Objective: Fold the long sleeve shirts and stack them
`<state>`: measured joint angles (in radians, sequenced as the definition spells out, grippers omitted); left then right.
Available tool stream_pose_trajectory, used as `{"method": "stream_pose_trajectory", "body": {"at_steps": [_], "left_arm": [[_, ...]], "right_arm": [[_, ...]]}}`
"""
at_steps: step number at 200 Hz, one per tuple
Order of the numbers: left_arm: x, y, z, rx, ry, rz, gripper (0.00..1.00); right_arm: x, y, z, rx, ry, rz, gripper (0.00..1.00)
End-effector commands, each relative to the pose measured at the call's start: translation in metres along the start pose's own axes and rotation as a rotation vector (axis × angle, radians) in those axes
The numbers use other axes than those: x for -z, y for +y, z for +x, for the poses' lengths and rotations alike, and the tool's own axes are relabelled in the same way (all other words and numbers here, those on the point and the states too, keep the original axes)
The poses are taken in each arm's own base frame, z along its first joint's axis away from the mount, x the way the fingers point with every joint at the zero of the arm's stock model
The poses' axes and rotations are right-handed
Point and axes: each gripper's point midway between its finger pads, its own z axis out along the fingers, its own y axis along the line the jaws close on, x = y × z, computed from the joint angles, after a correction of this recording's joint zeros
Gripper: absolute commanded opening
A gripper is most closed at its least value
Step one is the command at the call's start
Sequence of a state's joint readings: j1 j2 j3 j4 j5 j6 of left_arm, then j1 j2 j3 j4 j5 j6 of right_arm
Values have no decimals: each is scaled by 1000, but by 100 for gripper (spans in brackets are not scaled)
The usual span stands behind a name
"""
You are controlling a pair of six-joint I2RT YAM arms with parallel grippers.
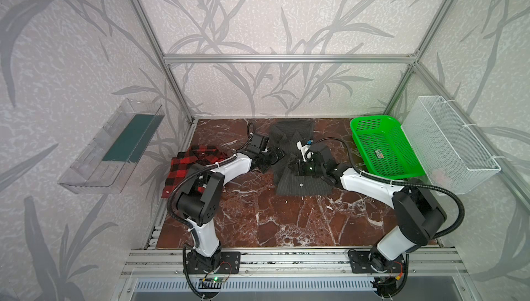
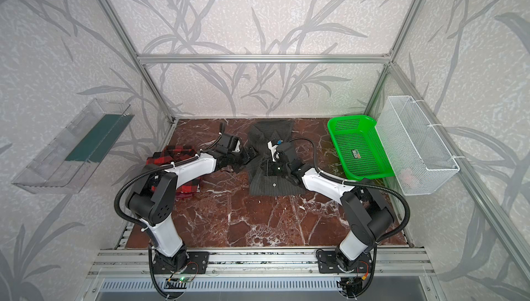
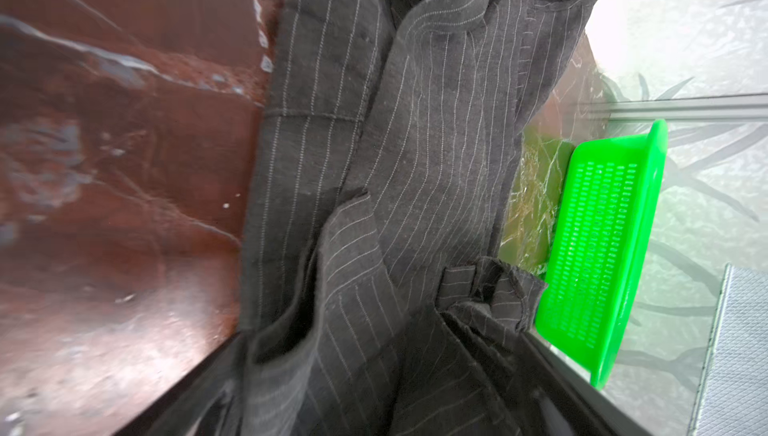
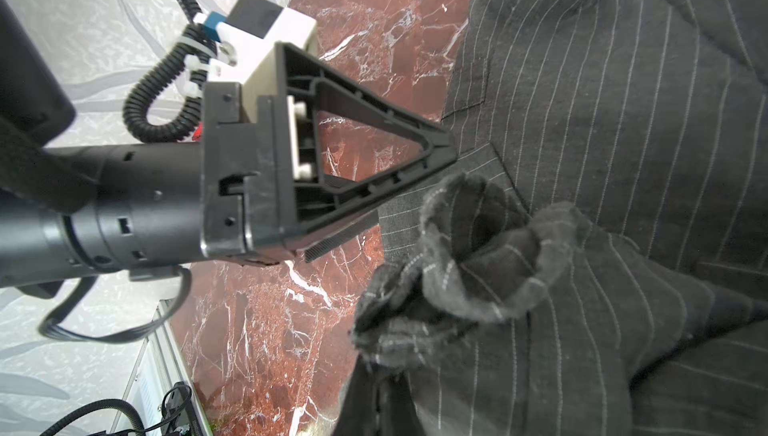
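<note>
Fold step on the charcoal shirt [image 1: 298,189] (toward 12 o'clock on the table [image 1: 258,216]; plaid shirt [image 1: 183,167] sits at 9 o'clock). Right gripper [image 1: 296,166] is closed, seemingly pinching a bunched cuff. Left gripper [image 1: 272,160] has its jaws wide and empty at the shirt's 9 o'clock edge. Next: left grabs the edge, then fold across.

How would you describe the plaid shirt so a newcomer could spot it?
Look at the red marble table and follow it to its left edge, beside the left arm. The plaid shirt lies folded there, partly hidden by that arm. Its red-and-black checks set it apart from the dark pinstriped shirt at the table's middle and the green basket on the right.
</note>
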<state>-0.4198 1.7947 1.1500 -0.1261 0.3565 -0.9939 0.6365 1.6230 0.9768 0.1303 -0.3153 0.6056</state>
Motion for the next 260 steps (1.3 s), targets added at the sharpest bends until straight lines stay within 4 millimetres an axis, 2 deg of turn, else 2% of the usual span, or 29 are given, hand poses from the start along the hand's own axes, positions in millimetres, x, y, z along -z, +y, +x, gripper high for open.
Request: {"method": "stream_pose_trajectory", "body": {"at_steps": [1, 31, 59, 108, 127, 156, 184, 207, 232, 260], "left_arm": [[17, 7, -1, -14, -4, -38, 99], [27, 29, -6, -10, -27, -91, 99], [13, 32, 1, 9, 17, -65, 84], [-5, 24, -4, 15, 33, -56, 28], [-14, 19, 0, 8, 48, -57, 0], [-24, 7, 4, 4, 60, -35, 0], [-26, -26, 7, -24, 67, 27, 0], [-32, -44, 15, -27, 72, 75, 0], [-55, -47, 31, 1, 108, 105, 0], [-71, -28, 45, 16, 134, 72, 0]], "right_arm": [[5, 10, -12, 7, -33, -24, 0], [5, 12, -15, 12, -34, -26, 0], [6, 13, -17, 13, -40, -29, 0], [10, 15, -17, 19, -46, -33, 0], [10, 14, -16, 19, -44, -32, 0], [10, 14, -16, 16, -49, -36, 0], [14, 16, -18, 17, -69, -46, 0], [17, 17, -19, 21, -77, -45, 0], [16, 15, -18, 12, -79, -42, 0], [15, 12, -15, 8, -72, -39, 0]]}}
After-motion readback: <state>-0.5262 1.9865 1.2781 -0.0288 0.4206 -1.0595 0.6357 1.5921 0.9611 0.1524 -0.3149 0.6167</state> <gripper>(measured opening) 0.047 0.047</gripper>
